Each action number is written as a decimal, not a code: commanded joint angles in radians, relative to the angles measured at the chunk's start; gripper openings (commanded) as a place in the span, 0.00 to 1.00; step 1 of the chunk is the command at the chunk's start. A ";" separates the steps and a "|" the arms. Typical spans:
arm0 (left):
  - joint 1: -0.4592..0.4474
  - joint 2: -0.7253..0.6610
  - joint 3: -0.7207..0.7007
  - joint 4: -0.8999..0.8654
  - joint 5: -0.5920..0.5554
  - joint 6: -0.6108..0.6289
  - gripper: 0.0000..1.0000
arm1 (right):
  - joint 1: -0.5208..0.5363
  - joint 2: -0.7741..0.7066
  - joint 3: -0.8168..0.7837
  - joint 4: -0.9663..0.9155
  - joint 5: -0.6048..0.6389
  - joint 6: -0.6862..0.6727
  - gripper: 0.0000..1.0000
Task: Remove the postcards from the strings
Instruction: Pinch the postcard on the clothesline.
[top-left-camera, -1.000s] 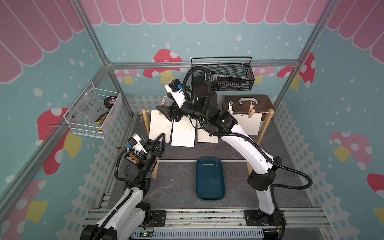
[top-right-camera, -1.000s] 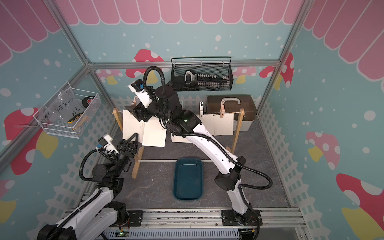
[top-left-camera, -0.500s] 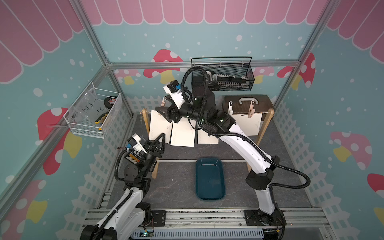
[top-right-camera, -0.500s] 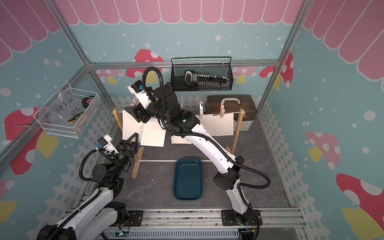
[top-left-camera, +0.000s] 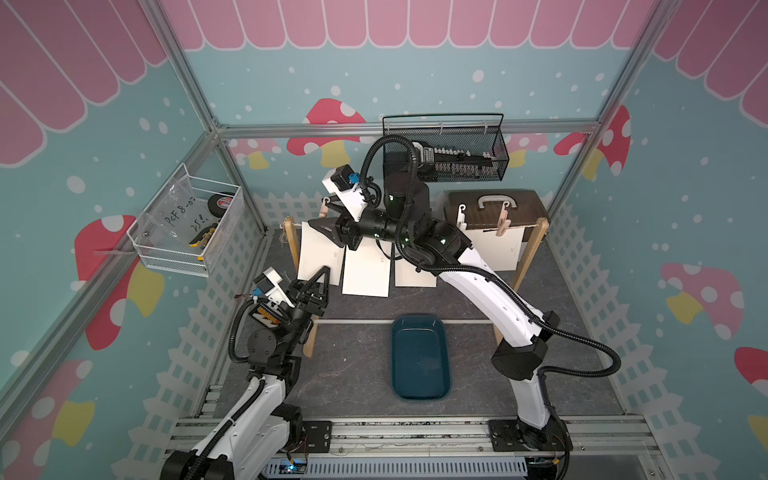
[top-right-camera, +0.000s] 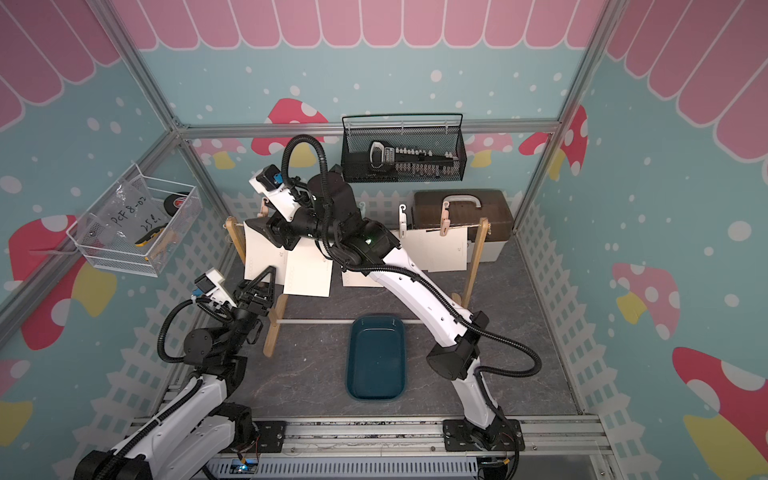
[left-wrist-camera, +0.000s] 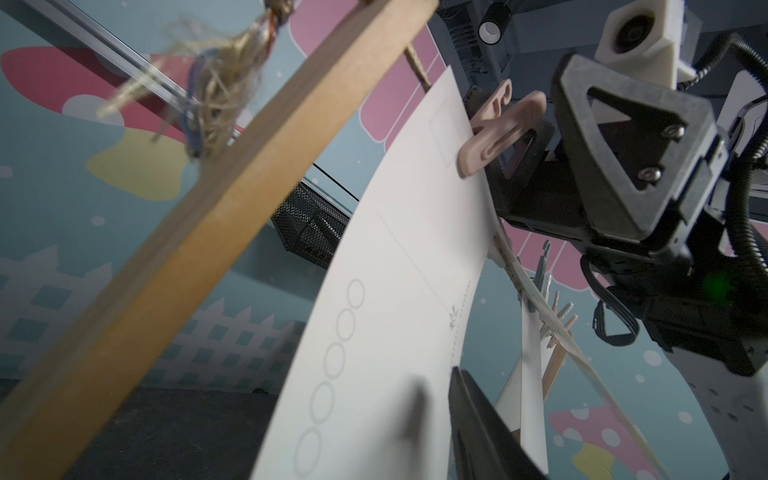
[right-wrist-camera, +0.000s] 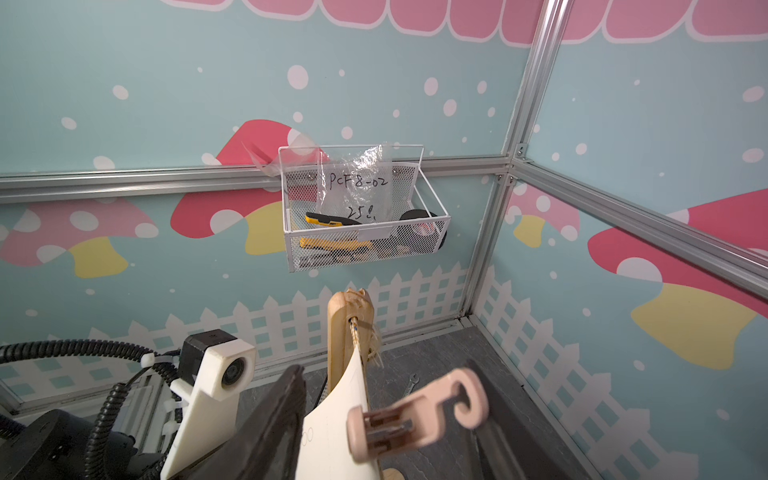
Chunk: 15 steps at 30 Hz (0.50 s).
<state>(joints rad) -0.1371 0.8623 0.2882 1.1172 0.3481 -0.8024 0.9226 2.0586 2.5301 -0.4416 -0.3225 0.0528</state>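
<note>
Two wire baskets hang on the walls. White basket (top-left-camera: 166, 259): labelled plastic bag (right-wrist-camera: 357, 187), tape roll (top-left-camera: 222, 201), yellow-handled tool (right-wrist-camera: 328, 243). Black basket (top-left-camera: 498, 158): dark rack of small pale pieces (top-right-camera: 415, 160). Blue tray (top-left-camera: 419, 361) sits on the surface (top-left-camera: 353, 374), near the string (left-wrist-camera: 417, 68) where the postcards (top-left-camera: 368, 274) hang pegged. Right gripper (right-wrist-camera: 384, 374): jaws spread around the pink clothespin (right-wrist-camera: 415, 419) on the end postcard (left-wrist-camera: 395, 291). Left gripper (top-left-camera: 324, 272): jaws at that card's lower edge; part open, not pinching.

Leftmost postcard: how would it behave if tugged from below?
Probably floppy and light: the leftmost postcard bows in the left wrist view. Likely to crease or tear if pulled while the pink clothespin pinches its top.
</note>
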 joint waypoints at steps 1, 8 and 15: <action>-0.002 -0.002 0.007 0.038 0.035 0.007 0.46 | -0.001 -0.015 -0.001 0.002 -0.012 -0.025 0.56; -0.002 -0.005 0.001 0.018 0.035 0.010 0.44 | -0.001 -0.015 0.001 0.010 -0.001 -0.027 0.53; -0.002 -0.043 -0.024 -0.014 0.035 0.024 0.35 | -0.001 -0.019 0.001 0.012 -0.007 -0.029 0.51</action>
<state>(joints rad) -0.1371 0.8467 0.2794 1.1126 0.3645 -0.7929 0.9226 2.0586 2.5301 -0.4412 -0.3218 0.0418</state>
